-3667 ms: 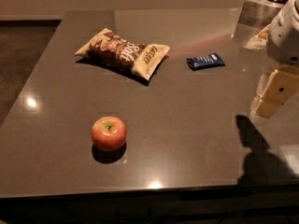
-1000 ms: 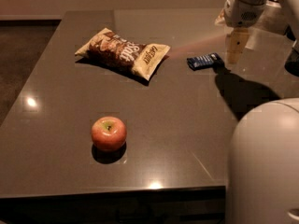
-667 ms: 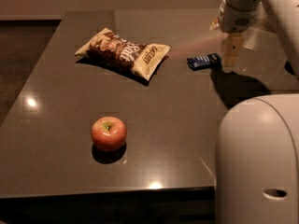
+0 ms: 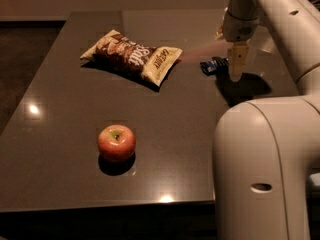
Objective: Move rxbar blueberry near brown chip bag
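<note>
Rightward, cream end effector (image 4: pixel 236 66), grip unclear, hangs at flat rxbar blueberry (image 4: pixel 212 66) near crinkled brown chip bag (image 4: pixel 131 57).

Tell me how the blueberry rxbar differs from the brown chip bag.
The rxbar blueberry is small, flat and dark blue; the brown chip bag is far larger, crinkled, brown with cream ends. The bar sits partly behind the claw; the bag lies in the open. Both rest on the table.

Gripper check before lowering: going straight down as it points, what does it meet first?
Likely the dark tabletop beside the small dark blue rxbar blueberry wrapper; the cream gripper points down beside it. Depth is unclear, so possibly the wrapper's right end.
</note>
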Robot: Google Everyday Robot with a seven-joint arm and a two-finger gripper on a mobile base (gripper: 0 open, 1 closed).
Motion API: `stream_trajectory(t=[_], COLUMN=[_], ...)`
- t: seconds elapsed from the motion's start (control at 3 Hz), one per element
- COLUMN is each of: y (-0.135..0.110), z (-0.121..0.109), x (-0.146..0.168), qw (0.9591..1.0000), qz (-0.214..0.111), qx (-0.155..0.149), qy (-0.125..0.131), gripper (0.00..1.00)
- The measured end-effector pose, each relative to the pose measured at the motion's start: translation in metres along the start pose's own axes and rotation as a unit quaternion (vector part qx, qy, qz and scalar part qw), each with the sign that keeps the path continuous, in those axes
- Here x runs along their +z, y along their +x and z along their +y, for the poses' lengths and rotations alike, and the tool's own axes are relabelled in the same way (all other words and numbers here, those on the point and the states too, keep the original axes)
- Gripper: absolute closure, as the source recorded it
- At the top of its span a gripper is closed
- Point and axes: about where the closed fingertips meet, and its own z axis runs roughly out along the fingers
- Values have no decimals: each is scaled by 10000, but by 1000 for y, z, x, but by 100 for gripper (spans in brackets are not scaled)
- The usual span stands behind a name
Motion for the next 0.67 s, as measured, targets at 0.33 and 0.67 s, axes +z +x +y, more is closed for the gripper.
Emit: stream_trajectory(t=[0.33,0.67], y=[-1,-1], z=[-7,-10], x=[15,26], qw=[9999,9995], qz=[89,201], qx=[-53,-138], qy=[-89,-189], gripper=[0,0])
